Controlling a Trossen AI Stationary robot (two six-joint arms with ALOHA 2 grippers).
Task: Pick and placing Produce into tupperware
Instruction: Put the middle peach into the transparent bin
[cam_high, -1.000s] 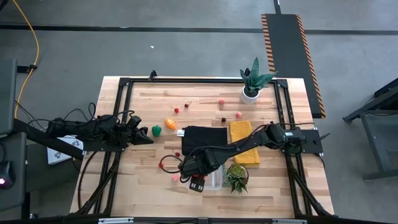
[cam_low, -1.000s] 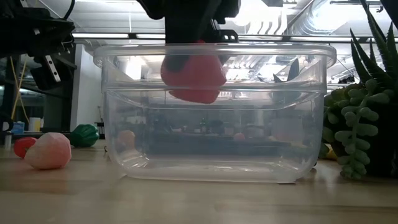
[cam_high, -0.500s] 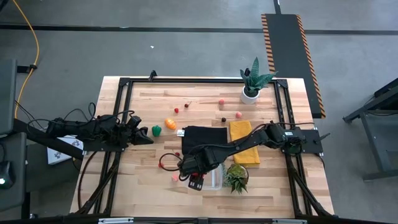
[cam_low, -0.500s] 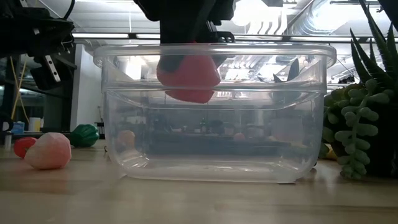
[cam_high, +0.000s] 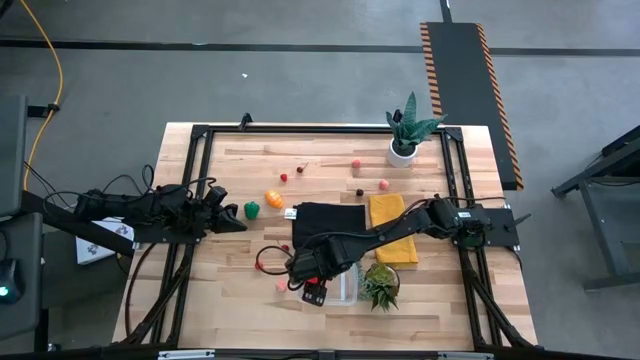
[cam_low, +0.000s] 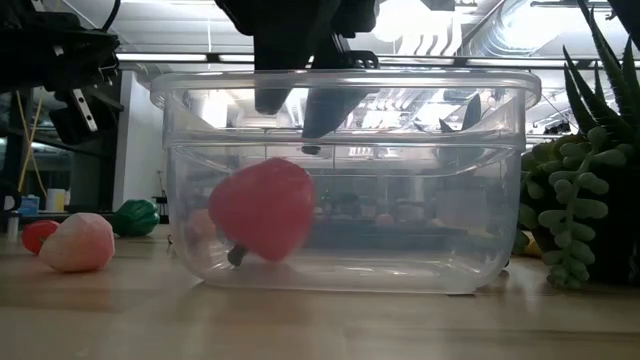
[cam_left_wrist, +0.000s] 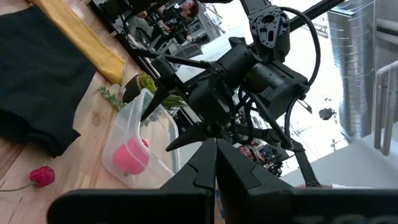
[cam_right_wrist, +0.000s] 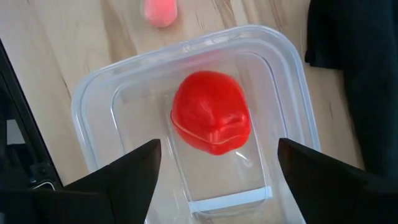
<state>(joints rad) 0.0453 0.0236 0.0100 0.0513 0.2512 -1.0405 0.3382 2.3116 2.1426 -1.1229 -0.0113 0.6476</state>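
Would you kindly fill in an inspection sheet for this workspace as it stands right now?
Surface: wooden table in a black frame.
Job's things: red fruit lies inside the clear tub; orange piece, green piece and small berries lie on the wood.
Clutter: black cloth, yellow cloth, white-potted plant, a second spiky plant.
Grippers: right gripper open above the tub; left gripper waits at the table's left edge.
Cables: yellow cable on the floor.
Surroundings: striped mat.
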